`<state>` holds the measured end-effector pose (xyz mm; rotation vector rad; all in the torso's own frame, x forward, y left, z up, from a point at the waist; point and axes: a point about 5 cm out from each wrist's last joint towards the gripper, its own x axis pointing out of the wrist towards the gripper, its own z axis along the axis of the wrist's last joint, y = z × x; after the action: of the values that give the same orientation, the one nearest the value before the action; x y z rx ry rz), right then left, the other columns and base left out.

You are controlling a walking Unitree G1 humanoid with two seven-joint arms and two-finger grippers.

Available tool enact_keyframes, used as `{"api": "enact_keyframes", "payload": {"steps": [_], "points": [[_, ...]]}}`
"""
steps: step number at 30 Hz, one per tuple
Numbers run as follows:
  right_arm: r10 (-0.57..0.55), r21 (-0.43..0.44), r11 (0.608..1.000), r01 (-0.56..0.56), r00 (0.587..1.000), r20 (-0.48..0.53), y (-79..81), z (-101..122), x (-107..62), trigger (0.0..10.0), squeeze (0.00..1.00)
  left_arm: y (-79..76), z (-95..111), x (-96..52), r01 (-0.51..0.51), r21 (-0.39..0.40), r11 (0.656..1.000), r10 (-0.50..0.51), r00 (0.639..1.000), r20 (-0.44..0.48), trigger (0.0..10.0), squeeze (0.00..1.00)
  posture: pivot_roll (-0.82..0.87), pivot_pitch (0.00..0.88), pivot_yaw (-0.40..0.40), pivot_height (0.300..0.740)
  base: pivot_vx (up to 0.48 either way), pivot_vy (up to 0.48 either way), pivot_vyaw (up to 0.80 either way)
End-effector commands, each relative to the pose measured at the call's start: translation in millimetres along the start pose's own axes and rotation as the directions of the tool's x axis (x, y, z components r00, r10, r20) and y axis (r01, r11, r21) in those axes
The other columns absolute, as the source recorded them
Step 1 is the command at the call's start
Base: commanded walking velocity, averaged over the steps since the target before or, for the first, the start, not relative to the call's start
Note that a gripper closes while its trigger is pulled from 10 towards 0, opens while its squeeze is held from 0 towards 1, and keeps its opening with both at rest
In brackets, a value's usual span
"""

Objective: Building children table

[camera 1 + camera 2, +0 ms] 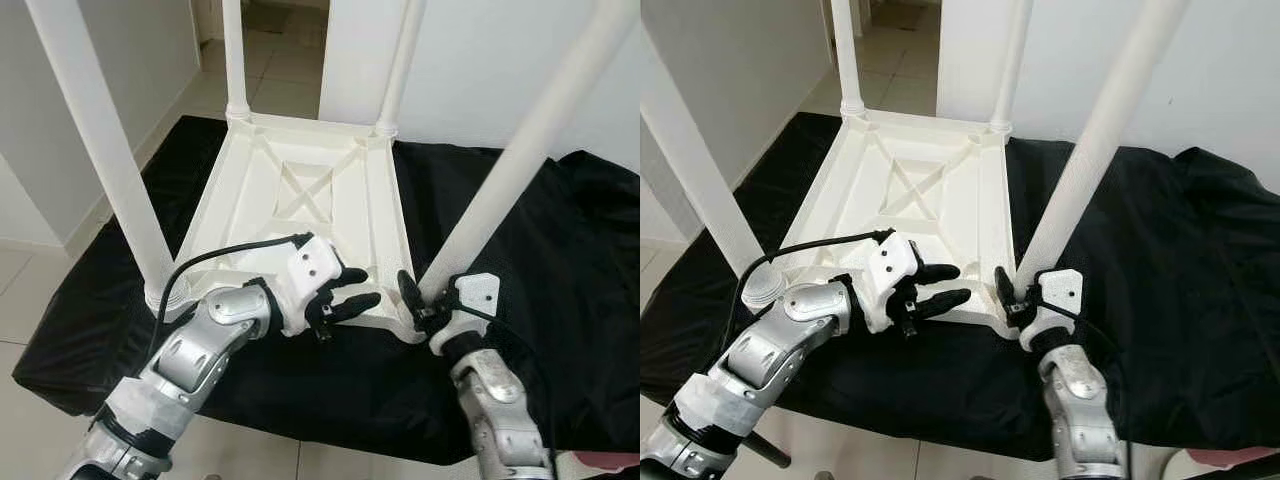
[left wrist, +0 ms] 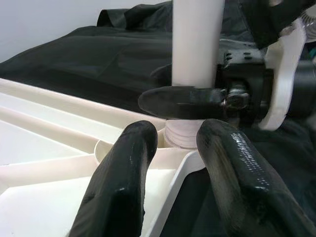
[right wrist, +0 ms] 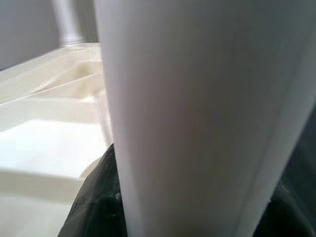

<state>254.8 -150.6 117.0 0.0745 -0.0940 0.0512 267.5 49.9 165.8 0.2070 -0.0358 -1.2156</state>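
One white plastic children's table [image 1: 305, 190] lies upside down on a black cloth [image 1: 520, 230], and four white round legs stand up from its corners: two at the far edge and two at the near edge. The table is the landmark here. The cloth runs out past the table on every side but the far one, with the widest open stretch on the robot's right of it. Pale tiled floor [image 1: 20, 300] shows beyond the cloth on the left of the table.

The right gripper [image 1: 425, 300] sits at the table's near right corner. Its black fingers are clamped around the foot of the near right leg [image 1: 520, 150], just above the socket; the left wrist view shows one finger [image 2: 177, 101] wrapped across the leg.

The left gripper [image 1: 345, 295] rests over the table's near edge, just beside that same corner. Its two fingers [image 2: 123, 182] are spread apart and grasp nothing; their tips point at the base of the clamped leg. The near left leg [image 1: 100, 150] rises at the table's near left corner, behind the left arm.
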Motion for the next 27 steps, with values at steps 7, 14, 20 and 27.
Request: {"api": "enact_keyframes", "payload": {"steps": [7,14,20,27], "points": [[-0.034,0.026,0.999,0.034,0.999,-0.022,12.5,-2.3,4.7,10.0,0.00,-3.1,-2.4,-2.2,0.060,0.005,0.998,-0.060,0.998,-0.011,10.0,0.00,-0.06,0.000,-0.059,0.740,0.000,0.000,0.00],[-0.014,-0.018,1.000,0.013,1.000,-0.016,19.4,-0.9,6.5,10.0,0.00,-0.3,-2.0,-2.4,0.045,0.002,0.999,-0.045,0.999,-0.010,10.0,0.00,-0.06,0.000,-0.058,0.740,0.000,0.000,0.00],[-0.006,-0.023,1.000,0.006,1.000,-0.001,16.9,2.5,9.3,10.0,1.00,-0.4,-2.4,-2.1,0.033,0.001,0.999,-0.033,0.999,-0.008,10.0,0.00,-0.06,0.000,-0.067,0.740,0.000,0.000,0.00],[0.007,-0.011,1.000,-0.007,1.000,0.008,3.1,7.2,13.7,10.0,1.00,0.3,-2.6,-1.9,-0.027,-0.014,1.000,0.027,1.000,-0.001,10.0,0.00,-0.05,0.000,-0.077,0.740,0.000,0.000,0.00]]}}
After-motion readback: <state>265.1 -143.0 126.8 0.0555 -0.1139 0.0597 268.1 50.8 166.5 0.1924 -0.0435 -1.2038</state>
